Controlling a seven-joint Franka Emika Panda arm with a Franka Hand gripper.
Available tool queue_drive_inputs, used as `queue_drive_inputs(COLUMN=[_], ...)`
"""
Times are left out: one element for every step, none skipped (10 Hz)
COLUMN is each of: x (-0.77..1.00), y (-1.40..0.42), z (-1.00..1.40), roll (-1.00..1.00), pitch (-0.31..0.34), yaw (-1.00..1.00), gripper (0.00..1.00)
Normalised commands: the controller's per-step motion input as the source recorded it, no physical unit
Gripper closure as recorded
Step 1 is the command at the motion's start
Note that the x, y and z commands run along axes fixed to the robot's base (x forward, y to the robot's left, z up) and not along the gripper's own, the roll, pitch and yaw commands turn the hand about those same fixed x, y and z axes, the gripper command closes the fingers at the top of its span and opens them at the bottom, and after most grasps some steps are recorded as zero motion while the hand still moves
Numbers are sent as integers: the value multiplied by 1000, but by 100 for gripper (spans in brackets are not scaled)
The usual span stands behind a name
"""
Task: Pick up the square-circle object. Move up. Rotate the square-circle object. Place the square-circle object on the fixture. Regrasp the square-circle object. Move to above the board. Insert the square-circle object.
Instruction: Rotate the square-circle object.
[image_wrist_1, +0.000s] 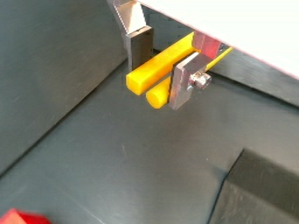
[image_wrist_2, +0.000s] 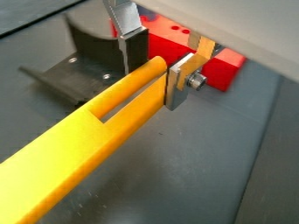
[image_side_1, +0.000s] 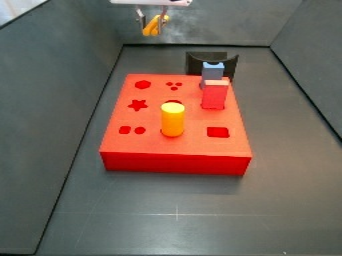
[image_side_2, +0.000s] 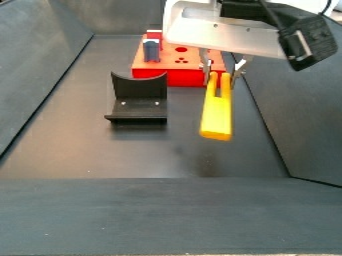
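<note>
The square-circle object (image_side_2: 218, 105) is a long yellow-orange bar with a slot along it. It hangs in the air, and my gripper (image_side_2: 221, 68) is shut on its pronged end. In both wrist views the bar (image_wrist_2: 105, 122) runs out from between the silver fingers (image_wrist_1: 179, 83); the gripper (image_wrist_1: 160, 68) clamps it near one end. The black fixture (image_side_2: 136, 98) stands on the floor beside the bar and lower than it. The red board (image_side_1: 147, 140) lies beyond the fixture. In a side view the gripper (image_side_1: 154, 12) and bar (image_side_1: 151, 26) are high at the far end.
On the board stand a short yellow-orange cylinder (image_side_1: 173, 118), a small red cuboid (image_side_1: 213, 95) and a blue-grey piece (image_side_1: 211, 70). Dark sloping walls (image_side_1: 67, 60) enclose the grey floor. The fixture (image_side_1: 207, 58) sits just behind the board.
</note>
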Motion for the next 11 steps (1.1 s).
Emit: queue_drive_inputs(x=[22, 22, 22, 22, 22, 22, 23, 23, 23, 23, 23], y=[9, 10, 10, 10, 11, 11, 11, 11, 11, 11, 12], z=[-16, -16, -15, -15, -15, -15, -15, -15, -15, -15, -14], roll=[0, 0, 0, 0, 0, 0, 0, 0, 0, 0, 0], pitch=[-2, -2, -3, -3, -3, -3, -3, -3, -3, -3, -3], yaw=[-1000, -1000, -1000, -1000, -1000, -1000, -1000, -1000, -1000, -1000, -1000], gripper=[100, 100, 100, 100, 100, 100, 100, 100, 100, 100, 100])
